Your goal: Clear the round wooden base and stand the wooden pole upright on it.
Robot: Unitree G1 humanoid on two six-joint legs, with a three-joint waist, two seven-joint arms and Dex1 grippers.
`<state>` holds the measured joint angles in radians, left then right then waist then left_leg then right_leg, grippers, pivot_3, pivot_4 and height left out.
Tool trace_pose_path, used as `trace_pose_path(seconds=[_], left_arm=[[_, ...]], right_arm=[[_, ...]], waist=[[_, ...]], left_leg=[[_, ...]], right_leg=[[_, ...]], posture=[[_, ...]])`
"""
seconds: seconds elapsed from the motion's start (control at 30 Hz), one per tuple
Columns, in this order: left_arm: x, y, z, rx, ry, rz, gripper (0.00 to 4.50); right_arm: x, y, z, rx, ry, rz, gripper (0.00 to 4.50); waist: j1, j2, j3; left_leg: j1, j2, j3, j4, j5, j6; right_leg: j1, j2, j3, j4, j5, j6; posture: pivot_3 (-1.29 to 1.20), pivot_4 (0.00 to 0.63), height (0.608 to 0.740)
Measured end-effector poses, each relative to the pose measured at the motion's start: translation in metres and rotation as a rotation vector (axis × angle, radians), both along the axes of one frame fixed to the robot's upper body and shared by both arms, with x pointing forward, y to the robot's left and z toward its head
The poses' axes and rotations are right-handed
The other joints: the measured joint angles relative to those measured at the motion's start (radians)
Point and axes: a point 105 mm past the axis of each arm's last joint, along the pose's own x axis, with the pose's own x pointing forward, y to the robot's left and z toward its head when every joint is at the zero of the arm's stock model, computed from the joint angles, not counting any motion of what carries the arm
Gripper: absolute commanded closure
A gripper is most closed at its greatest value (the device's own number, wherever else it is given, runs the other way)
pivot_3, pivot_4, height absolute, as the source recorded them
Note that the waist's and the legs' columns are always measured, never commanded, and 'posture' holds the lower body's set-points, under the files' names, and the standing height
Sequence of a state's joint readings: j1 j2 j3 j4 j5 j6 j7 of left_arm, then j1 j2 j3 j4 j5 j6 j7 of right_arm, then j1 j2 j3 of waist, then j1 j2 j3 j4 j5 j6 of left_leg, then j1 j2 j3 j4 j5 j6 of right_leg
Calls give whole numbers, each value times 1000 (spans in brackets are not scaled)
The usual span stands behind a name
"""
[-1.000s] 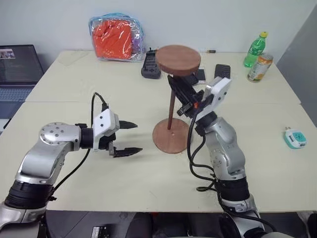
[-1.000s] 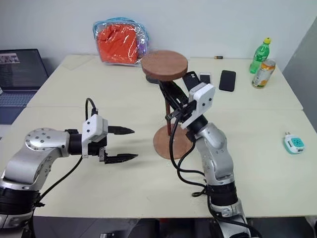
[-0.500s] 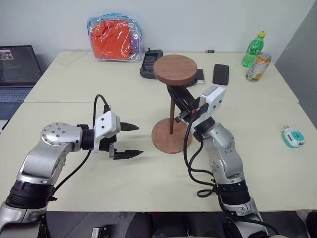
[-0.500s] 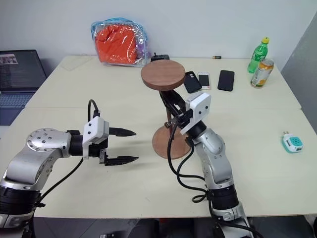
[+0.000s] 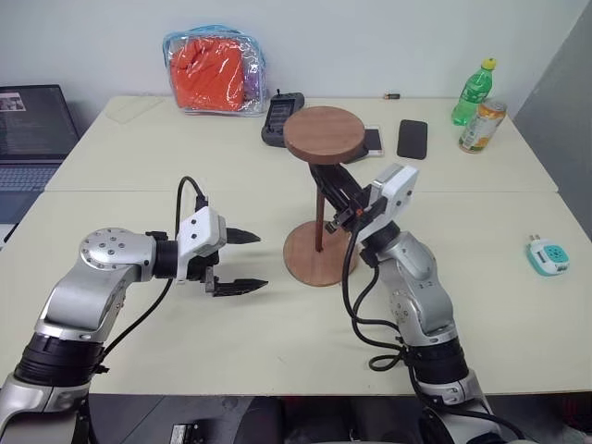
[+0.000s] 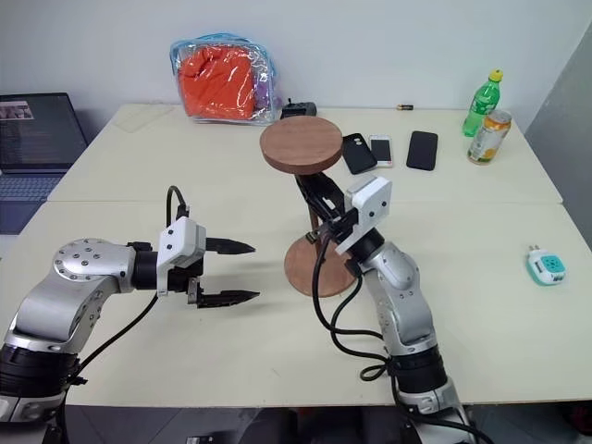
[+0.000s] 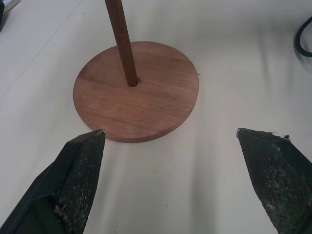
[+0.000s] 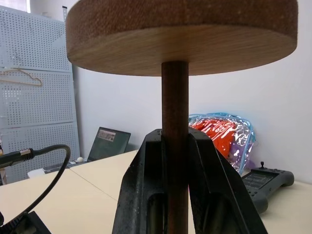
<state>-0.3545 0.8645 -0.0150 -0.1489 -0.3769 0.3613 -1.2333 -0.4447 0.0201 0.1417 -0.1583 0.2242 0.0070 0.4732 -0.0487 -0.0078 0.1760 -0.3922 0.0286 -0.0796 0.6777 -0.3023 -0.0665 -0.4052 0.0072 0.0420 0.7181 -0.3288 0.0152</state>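
Now wooden pole [image 8: 175, 146] clenched btwn R gripper [image 5: 331, 191] jaws, foot on round wooden base [image 7: 146, 102], L gripper [image 5: 242, 261] jaws spread beside.

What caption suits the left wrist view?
Wooden pole standing in the round wooden base, framed by the open left hand.

The round wooden base [image 7: 136, 92] lies flat on the pale table [image 7: 234, 58], and the wooden pole [image 7: 123, 41] stands with its foot at the base's centre hole (its upper part runs out of view). The left gripper [image 7: 170, 178] has its two black fingers [image 7: 73, 180] spread wide, clear of the base.
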Motion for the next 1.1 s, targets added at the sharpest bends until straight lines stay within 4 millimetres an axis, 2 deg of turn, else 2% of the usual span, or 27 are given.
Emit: trace_pose_path(seconds=[0.63,1.1], left_arm=[[1,-1,1,-4,-4,-2,0],[0,-1,1,-3,-4,-3,0]], right_arm=[[-7,-3,-5,-27,26,32,4282],[11,-6,-10,-36,109,-50,4282]], waist=[[0,0,0],[2,-3,-12]], left_leg=[[1,0,0,0,0,0],[3,0,0,0,-2,4]], right_leg=[[0,0,0,0,0,0],[3,0,0,1,0,0]], posture=[[0,150,740],[0,150,740]])
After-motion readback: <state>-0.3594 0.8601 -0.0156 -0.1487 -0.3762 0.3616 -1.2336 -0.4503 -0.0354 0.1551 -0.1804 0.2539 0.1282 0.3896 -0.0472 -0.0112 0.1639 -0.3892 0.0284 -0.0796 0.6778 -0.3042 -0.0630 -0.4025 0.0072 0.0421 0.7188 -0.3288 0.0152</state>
